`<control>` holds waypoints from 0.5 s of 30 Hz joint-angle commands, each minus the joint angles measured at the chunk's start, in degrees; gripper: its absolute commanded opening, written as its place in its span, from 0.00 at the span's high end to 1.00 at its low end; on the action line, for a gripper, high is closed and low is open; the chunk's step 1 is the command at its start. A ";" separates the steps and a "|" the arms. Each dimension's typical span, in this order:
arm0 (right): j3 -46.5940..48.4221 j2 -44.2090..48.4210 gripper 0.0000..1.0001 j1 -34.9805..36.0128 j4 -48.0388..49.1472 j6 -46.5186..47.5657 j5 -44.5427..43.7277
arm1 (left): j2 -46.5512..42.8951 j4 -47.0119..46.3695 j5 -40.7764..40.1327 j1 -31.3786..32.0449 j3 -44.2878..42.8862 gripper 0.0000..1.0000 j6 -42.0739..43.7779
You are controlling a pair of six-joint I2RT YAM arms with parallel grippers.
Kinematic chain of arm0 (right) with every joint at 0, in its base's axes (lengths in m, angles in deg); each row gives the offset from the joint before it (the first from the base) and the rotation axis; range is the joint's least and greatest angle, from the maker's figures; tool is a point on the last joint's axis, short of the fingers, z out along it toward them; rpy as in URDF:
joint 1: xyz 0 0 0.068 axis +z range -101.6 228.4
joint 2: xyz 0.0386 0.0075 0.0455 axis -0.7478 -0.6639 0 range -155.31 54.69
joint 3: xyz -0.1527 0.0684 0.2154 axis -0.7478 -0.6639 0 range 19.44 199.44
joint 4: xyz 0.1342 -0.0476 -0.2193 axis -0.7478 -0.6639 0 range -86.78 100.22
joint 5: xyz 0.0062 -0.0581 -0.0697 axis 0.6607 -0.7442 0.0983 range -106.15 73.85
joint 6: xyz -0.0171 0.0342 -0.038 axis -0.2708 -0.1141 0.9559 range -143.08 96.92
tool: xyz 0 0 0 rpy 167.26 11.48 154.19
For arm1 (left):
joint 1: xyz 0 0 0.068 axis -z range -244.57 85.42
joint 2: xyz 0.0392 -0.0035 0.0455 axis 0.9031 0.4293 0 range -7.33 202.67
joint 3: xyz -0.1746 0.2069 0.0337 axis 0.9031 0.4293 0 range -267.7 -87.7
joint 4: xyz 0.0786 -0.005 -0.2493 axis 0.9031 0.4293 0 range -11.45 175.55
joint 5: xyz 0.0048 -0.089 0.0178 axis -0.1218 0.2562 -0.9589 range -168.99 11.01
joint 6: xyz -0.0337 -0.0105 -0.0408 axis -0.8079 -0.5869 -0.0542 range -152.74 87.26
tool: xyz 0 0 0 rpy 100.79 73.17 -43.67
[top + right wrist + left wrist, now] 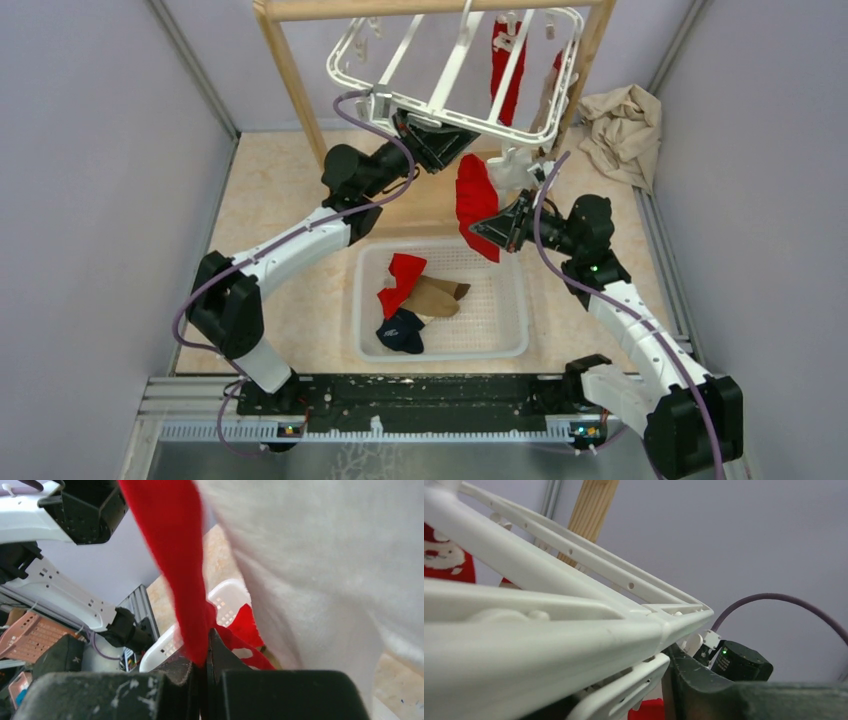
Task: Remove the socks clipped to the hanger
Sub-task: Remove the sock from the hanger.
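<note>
Fingers [224, 661] of my R gripper [478, 228] are pinched tight on a red fabric sock w/ white cuff [474, 197]. The red cloth runs straight down btwn the two pads.

Nearest my bases sits the white perforated plastic basket [440, 352] on the beige speckled tabletop [270, 200]. Inside it, towards its left side: a red sock w/ white trim [403, 275], a tan sock [435, 297] just beside it, and a navy sock [402, 333] at the near wall.

Above the basket's far rim the held sock hangs in mid-air, cuff end up by the near edge of the white plastic rectangular hanger [450, 65]. Can't tell if a clip holds it.

My L gripper [445, 135] is up against the hanger's near-left rim. From the wrist cam the white bars fill the view, one dark finger showing under them, so I can't tell if the L fingers are apart or closed on the rim.

Farther back, a long red sock [508, 70] hangs clipped at the hanger's right side. The hanger hangs tilted from the light wooden frame [287, 70]. A crumpled tan cloth [620, 130] lies in the far-right corner.
</note>
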 commanded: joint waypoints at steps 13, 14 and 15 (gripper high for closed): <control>0.08 -1.16 1.00 -0.37 0.58 1.44 1.37 | 1.69 -2.34 2.02 -0.55 -2.12 0.84 -4.26; -0.10 -1.06 1.00 -0.37 0.70 1.33 1.53 | 1.56 -2.43 1.95 -0.55 -1.74 0.83 -4.27; -0.27 -1.05 1.00 -0.37 0.82 1.17 1.79 | 1.36 -2.50 1.88 -0.62 -1.15 0.82 -4.27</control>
